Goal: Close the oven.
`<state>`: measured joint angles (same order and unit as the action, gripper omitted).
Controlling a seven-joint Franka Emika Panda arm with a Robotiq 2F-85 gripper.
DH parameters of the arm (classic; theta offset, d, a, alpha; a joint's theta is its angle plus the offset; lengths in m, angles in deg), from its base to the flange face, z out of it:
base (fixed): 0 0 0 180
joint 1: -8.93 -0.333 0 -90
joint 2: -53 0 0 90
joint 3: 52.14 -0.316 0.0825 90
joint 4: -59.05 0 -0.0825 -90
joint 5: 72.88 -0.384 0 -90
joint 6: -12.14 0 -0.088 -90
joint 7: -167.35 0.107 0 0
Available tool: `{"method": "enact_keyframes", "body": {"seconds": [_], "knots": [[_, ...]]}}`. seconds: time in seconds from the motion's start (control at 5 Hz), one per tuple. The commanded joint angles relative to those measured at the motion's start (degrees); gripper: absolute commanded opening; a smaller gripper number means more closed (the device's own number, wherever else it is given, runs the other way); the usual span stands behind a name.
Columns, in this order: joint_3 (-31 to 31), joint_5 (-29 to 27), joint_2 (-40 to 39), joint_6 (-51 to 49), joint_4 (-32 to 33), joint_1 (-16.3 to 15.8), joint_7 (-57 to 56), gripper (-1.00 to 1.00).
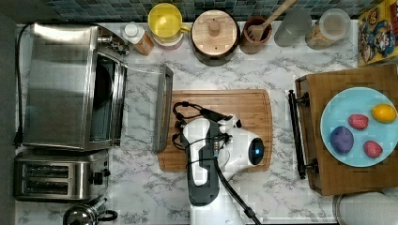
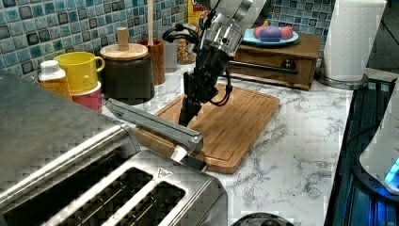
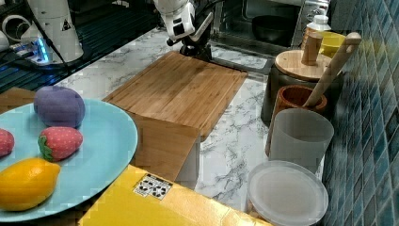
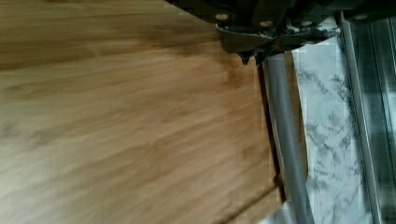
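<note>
The oven [image 1: 61,84] stands at the top view's left, its glass door folded down flat and its dark inside showing. The door's long metal bar handle [image 1: 162,108] lies over the left edge of the wooden cutting board [image 1: 234,112]. My gripper [image 2: 186,117] points down over the board, just behind the handle [image 2: 155,123] in the left view. In the wrist view my gripper [image 4: 252,56] is shut with nothing in it, its tips right beside the bar handle [image 4: 286,140]. In the right view the gripper [image 3: 195,49] hangs in front of the open oven [image 3: 263,23].
A two-slot toaster [image 1: 56,176] and a kettle [image 1: 87,215] sit below the oven in the top view. Cups, a lidded pot [image 1: 215,37] and jars line the tiled back wall. A wooden drawer box [image 1: 328,178] carrying a blue plate [image 1: 342,108] of toy fruit stands at the top view's right.
</note>
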<state>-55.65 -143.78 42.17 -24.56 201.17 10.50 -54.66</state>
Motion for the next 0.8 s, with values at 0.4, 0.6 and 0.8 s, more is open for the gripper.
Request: {"method": "enact_keyframes", "body": {"seconds": [0.4,0.6,0.8], "knots": [[-3.0,-7.8,0.5,0.4,-8.2,-2.4,-8.1,-1.0],[-4.6,-11.8,-2.5,1.5,-9.6,-3.8,-12.2,-1.0],[-5.0,-11.6,-4.2,-0.8,-12.2,-3.7,-12.4,-1.0]]}}
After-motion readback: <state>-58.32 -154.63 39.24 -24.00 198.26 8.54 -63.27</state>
